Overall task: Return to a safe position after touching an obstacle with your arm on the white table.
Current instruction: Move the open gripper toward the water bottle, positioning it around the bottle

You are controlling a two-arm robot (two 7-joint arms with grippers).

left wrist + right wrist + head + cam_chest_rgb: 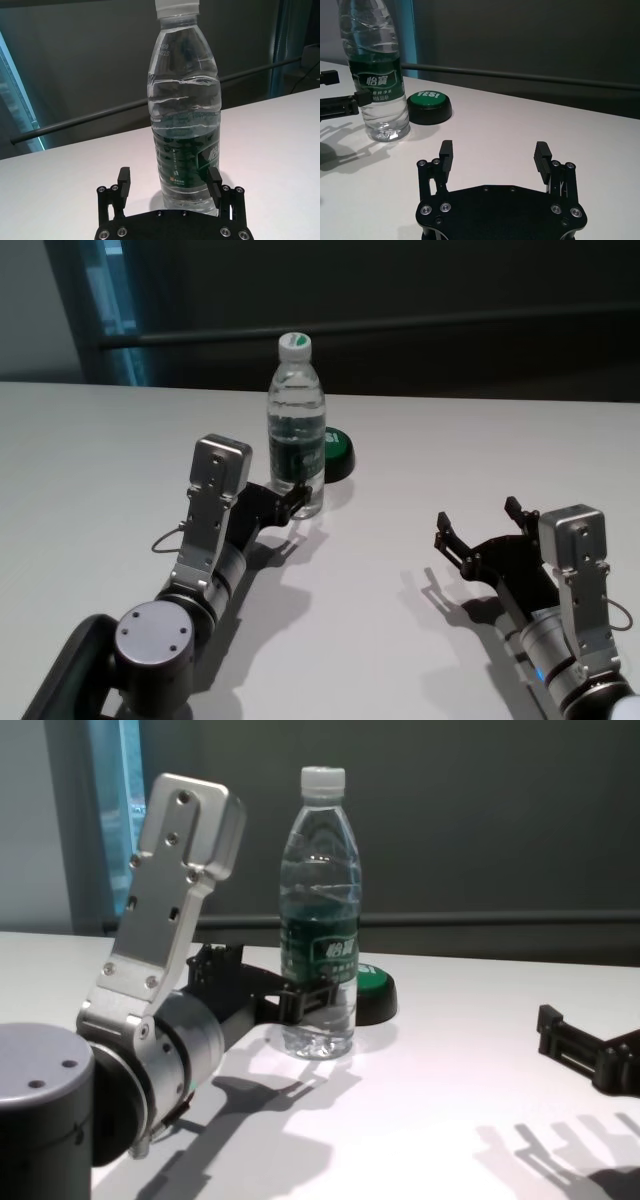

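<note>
The left gripper (290, 502) sits low over the white table (90, 460), reaching forward from a raised silver wrist bracket. Its black fingers are spread wide, and the obstacle (297, 425), a tall clear water bottle with a white cap and a dark green label, stands upright on the table at the tips of those fingers. In the left wrist view the bottle (186, 115) rises just ahead of the claw (170, 182), off toward one finger rather than centred: one fingertip (214, 181) lies right against the lower part of the bottle at the label, while the other fingertip (123, 181) stands apart from it with bare table between. The claw holds nothing; the fingers are not closed around the bottle. The chest view shows the same finger (312, 997) meeting the bottle (321, 910) just below the label.

Just beyond the bottle, on the side away from the left claw, a low round green button (338, 452) with a black base rests on the table, close beside the bottle's foot. The right wrist view shows white lettering on its top (429, 102).

Farther right, well apart from bottle and button, the right gripper (478, 527) hovers low over bare tabletop. Its fingers are also spread wide with nothing between them, as the right wrist view (493, 154) shows plainly. From this claw the bottle (376, 75) stands ahead and off to the left-arm side, with the button beside it.
</note>
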